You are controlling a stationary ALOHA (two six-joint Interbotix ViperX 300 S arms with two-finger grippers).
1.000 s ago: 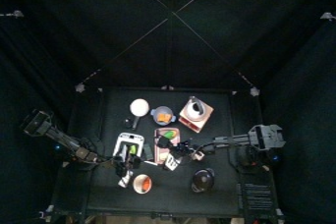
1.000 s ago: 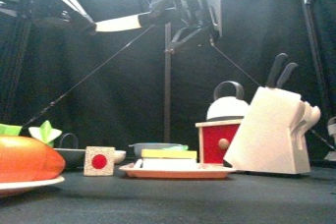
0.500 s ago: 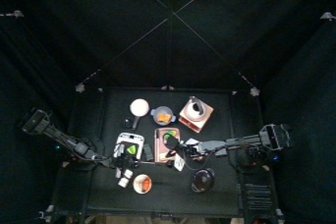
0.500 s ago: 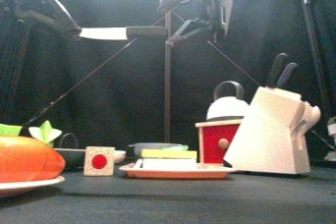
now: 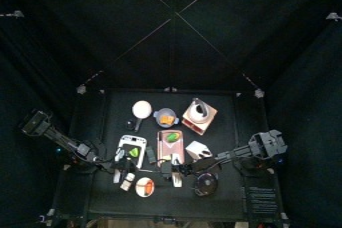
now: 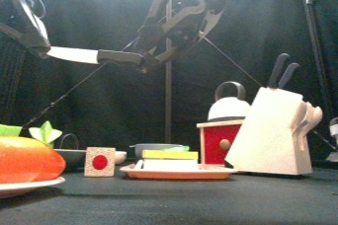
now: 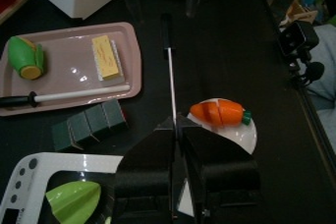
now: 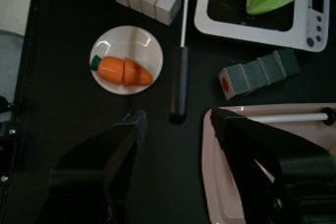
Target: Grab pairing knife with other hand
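Knife [image 6: 99, 55] is in the air well above the table [image 6: 172, 204], lying about level, pale blade toward the left arm, dark handle toward the right arm

Left gripper [image 7: 176, 184] is closed down on the blade end: in the left wrist view the blade runs edge-on as a thin line straight out from between the two jaws, almost no gap either side

Right gripper [image 8: 176, 117] stands wide apart; in the right wrist view the handle end sits about level with the jaw tips, in the gap, with clear space to each jaw, so no hold there as far as I can see

Judgement: the handover is still to come. The left side has the knife and the right side is not gripping. Left to do: right gripper closes on the handle, left gripper lets go of the blade. The grip is on the blade, not the handle, so it may be thin and could tip or slip before the right takes hold

Below the knife in the wrist views are a carrot [image 7: 217, 112] on a plate and a pink tray [image 7: 66, 56] holding another knife and cut food. A knife block [image 6: 271, 130] stands at the front view's right, well apart from both grippers
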